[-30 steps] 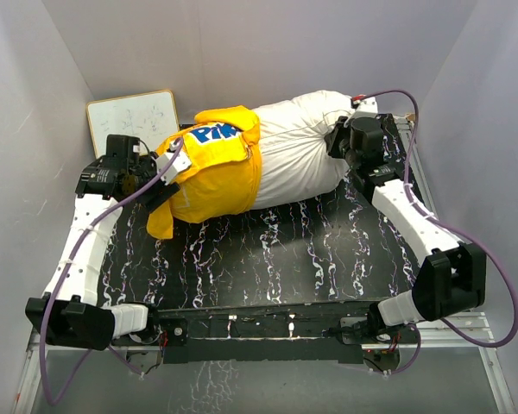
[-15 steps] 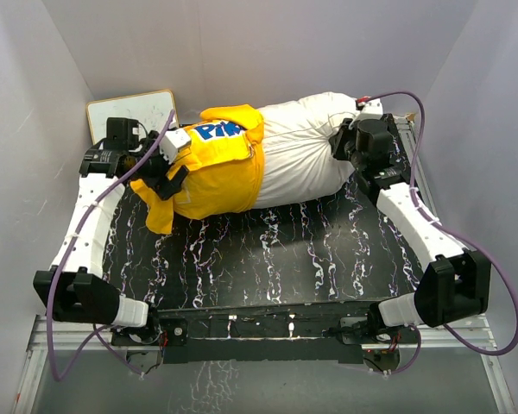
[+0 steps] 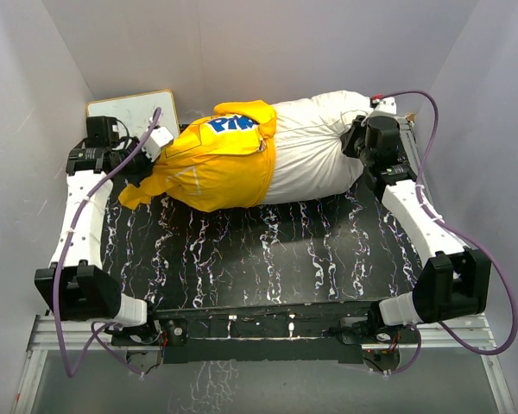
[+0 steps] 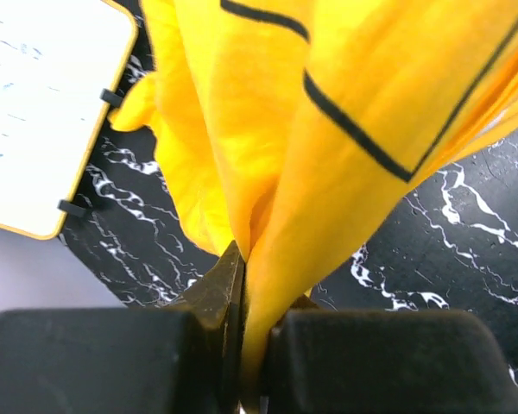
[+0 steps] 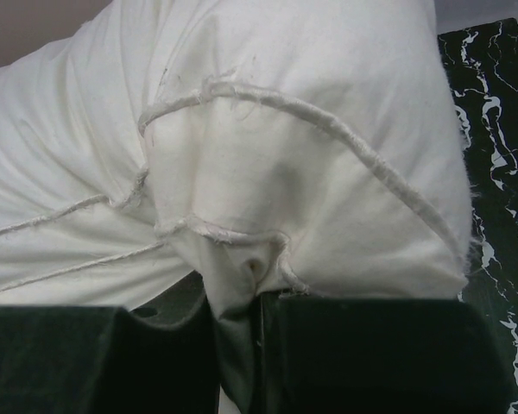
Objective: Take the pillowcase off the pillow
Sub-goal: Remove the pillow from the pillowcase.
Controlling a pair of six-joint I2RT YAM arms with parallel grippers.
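Note:
The yellow pillowcase (image 3: 216, 164) covers the left half of the white pillow (image 3: 315, 151), which is held up over the back of the table. My left gripper (image 3: 148, 166) is at the case's left end. The left wrist view shows this gripper (image 4: 255, 293) shut on a taut fold of the pillowcase (image 4: 328, 103). My right gripper (image 3: 356, 142) is at the pillow's right end. Seen from the right wrist, the right gripper (image 5: 242, 302) is shut on a bunched corner of the pillow (image 5: 285, 129). The pillow's left half is hidden inside the case.
A white board (image 3: 134, 116) with a yellow frame leans at the back left, right behind my left wrist, and also shows as the board (image 4: 43, 103) in the left wrist view. The black marbled tabletop (image 3: 268, 250) is enclosed by grey walls on three sides.
My left gripper shut on the pillowcase's left end and moved left, drawing the yellow fabric out that way. The pillow and right gripper shifted slightly right and back.

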